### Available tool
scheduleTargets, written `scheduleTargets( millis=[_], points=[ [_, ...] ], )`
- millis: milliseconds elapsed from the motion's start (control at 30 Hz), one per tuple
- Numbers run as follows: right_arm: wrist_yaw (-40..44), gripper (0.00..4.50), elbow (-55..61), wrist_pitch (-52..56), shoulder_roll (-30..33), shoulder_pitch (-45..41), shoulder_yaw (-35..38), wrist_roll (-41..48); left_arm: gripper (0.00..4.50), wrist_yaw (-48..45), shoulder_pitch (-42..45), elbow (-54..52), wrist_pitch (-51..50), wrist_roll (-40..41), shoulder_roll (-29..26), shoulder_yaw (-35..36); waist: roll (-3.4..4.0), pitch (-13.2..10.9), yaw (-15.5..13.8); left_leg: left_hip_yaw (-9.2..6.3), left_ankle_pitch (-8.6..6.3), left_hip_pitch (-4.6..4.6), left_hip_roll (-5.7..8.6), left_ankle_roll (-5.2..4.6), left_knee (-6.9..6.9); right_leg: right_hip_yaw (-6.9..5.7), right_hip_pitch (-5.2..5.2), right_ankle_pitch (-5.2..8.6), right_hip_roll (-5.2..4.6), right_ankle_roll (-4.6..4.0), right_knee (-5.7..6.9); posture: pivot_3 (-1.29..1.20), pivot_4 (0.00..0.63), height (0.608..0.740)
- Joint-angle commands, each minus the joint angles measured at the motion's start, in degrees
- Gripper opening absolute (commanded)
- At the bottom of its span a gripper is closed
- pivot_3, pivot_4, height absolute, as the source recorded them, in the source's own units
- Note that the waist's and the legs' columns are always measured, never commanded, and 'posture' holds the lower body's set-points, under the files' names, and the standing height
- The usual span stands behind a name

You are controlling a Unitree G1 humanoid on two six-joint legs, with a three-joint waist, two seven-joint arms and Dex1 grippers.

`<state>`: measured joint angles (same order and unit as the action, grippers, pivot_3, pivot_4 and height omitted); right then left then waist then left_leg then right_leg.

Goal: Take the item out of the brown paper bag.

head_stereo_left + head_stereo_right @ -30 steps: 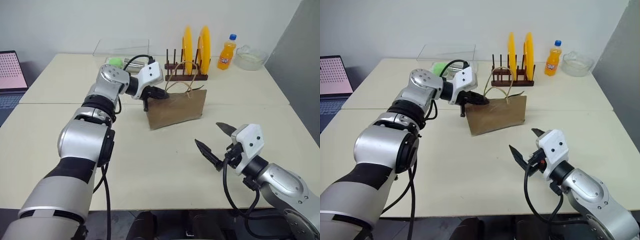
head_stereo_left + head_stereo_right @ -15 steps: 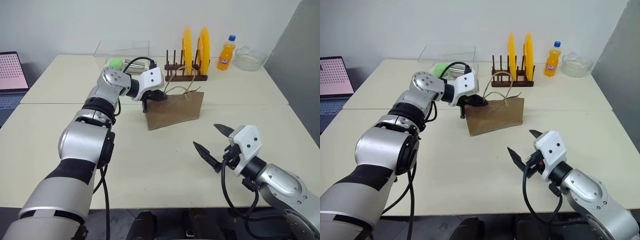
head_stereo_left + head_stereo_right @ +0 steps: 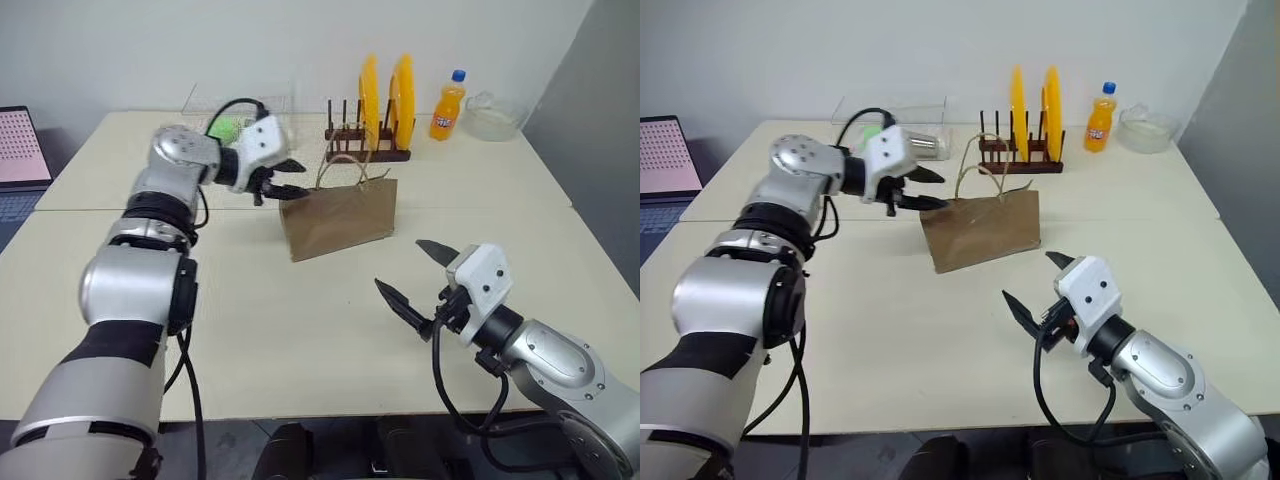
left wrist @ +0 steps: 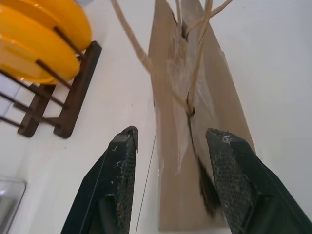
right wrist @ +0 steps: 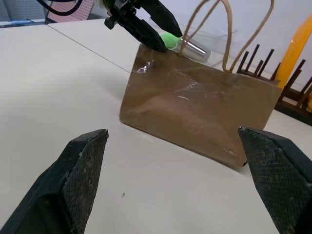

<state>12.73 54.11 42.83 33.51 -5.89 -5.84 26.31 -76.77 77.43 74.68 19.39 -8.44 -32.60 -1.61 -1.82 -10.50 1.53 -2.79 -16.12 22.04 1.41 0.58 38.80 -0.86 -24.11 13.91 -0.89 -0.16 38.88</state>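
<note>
Pale desk (image 3: 300, 330) under a plain white wall carries everything, and the bag (image 3: 338, 218) standing upright near its middle serves as the landmark.

Far to the left of the bag, at the desk's edge, sits a laptop (image 3: 15, 145). Nearer, behind and to the left of the bag, a clear tray (image 3: 890, 115) holds a green ball (image 3: 226, 127). The left gripper (image 3: 285, 178) hangs just off the bag's upper left corner, its two black fingers parted with nothing between them; in the left wrist view they straddle the bag's narrow end without touching the paper. The bag's cord handles (image 3: 345, 168) loop up loosely from its mouth.

Directly behind the bag stands a wooden rack (image 3: 365, 150) with two yellow plates (image 3: 385, 88). Farther right behind it are an orange soda bottle (image 3: 449, 105) and a glass bowl (image 3: 495, 115).

In front of the bag and to its right, well apart from it, the right gripper (image 3: 410, 275) hovers over bare desk, fingers spread wide and empty, pointing toward the bag.

The item is not to be seen; the bag's mouth looks nearly flat and pinched, and its inside is hidden, so the item is judged to lie within it. By that reading the task is barely begun: neither gripper grasps anything, and what is left is to open the mouth, reach in, grip the item and lift it clear.
</note>
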Motion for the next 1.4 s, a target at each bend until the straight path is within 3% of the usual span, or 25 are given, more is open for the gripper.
scheduleTargets(
  millis=[33, 133, 233, 367, 533, 700, 867, 1000, 1200, 1400],
  points=[
    [2.55, 4.5, -2.06, -3.31, 0.44, -2.11, -0.02, -2.62, 2.34, -4.12, -3.22, -6.46, -2.33, 5.6, -3.24, 3.61, 0.0, 0.0, 0.04, 0.0, 0.0, -0.01, 0.0, 0.0, 0.0, 0.0, 0.0, 0.0, 0.0, 0.0, 0.0, 0.0, 0.15, 0.74],
    [8.11, 4.5, -7.99, -7.56, 0.63, -5.77, 0.88, -2.61, 2.34, -6.57, -14.54, -23.39, -10.43, 12.24, -6.7, 6.98, 0.02, 0.01, 0.4, 0.04, 0.0, -0.05, -0.01, 0.0, -0.01, 0.08, 0.01, 0.0, -0.01, -0.01, 0.03, 0.0, 0.15, 0.74],
    [12.27, 4.5, -14.73, -12.79, 1.79, -10.1, 1.46, -5.37, 2.34, -1.72, -30.24, -50.56, -24.82, 19.4, -8.09, 10.82, 0.04, 0.0, 0.55, 0.03, 0.0, -0.11, -0.06, 0.01, -0.02, 0.16, 0.01, -0.05, -0.01, -0.11, 0.07, 0.0, 0.15, 0.74],
    [18.78, 3.57, -29.01, -20.53, 3.03, -20.38, 2.41, -8.06, 2.38, 11.24, -55.54, -90.51, -44.79, 29.26, -6.46, 17.62, 0.04, -0.01, 0.23, 0.02, 0.0, -0.08, -0.07, 0.02, -0.01, 0.19, 0.0, -0.17, -0.06, -0.31, -0.02, 0.0, 0.15, 0.74],
    [25.39, 1.82, -56.52, -33.03, 3.26, -38.56, -1.24, -16.76, 2.38, 30.77, -74.14, -116.69, -55.85, 34.07, 3.27, 21.89, 0.07, -0.02, -0.24, 0.12, 0.0, -0.22, 0.01, 0.01, 0.01, 0.23, 0.13, -0.17, -0.14, -0.32, -0.05, 0.0, 0.15, 0.74],
    [27.03, 0.03, -84.74, -44.82, -0.46, -54.77, -5.46, -25.67, 2.38, 41.42, -80.84, -126.26, -58.56, 35.17, 8.35, 20.85, 0.1, -0.01, -0.44, 0.1, 0.01, -0.41, -0.02, 0.02, -0.03, 0.21, 0.28, -0.18, -0.04, -0.36, 0.0, 0.0, 0.15, 0.74],
    [26.26, 0.03, -112.07, -55.1, -5.92, -69.12, -10.32, -34.56, 2.38, 44.46, -86.34, -130.39, -57.4, 36.52, 8.79, 19.57, 0.13, -0.03, 0.02, 0.18, 0.01, -0.43, -0.02, 0.03, -0.08, 0.26, 0.29, -0.19, -0.05, -0.43, -0.02, 0.0, 0.15, 0.74],
    [22.89, 0.03, -124.0, -58.36, -10.23, -75.82, -13.35, -40.76, 2.38, 45.45, -87.31, -130.51, -56.15, 37.44, 8.45, 19.13, 0.16, -0.04, 0.12, 0.19, 0.01, -0.43, -0.03, 0.03, -0.1, 0.25, 0.25, -0.14, -0.05, -0.53, 0.0, 0.0, 0.15, 0.74],
    [19.32, 0.03, -130.28, -58.64, -15.76, -78.11, -16.48, -47.43, 2.38, 45.14, -88.7, -131.22, -53.19, 38.86, 8.0, 17.52, 0.19, -0.05, 0.1, 0.18, 0.01, -0.41, -0.03, 0.04, -0.09, 0.26, 0.25, -0.13, -0.07, -0.56, -0.01, 0.0, 0.15, 0.74],
    [26.18, 0.03, -130.39, -63.7, -15.86, -76.46, -17.48, -49.87, 2.38, 44.07, -89.57, -130.57, -51.13, 39.2, 5.86, 15.43, 0.21, -0.06, 0.0, 0.17, 0.01, -0.25, -0.02, 0.05, -0.09, 0.24, 0.08, -0.12, -0.08, -0.57, 0.0, 0.0, 0.15, 0.74]
  ],
)
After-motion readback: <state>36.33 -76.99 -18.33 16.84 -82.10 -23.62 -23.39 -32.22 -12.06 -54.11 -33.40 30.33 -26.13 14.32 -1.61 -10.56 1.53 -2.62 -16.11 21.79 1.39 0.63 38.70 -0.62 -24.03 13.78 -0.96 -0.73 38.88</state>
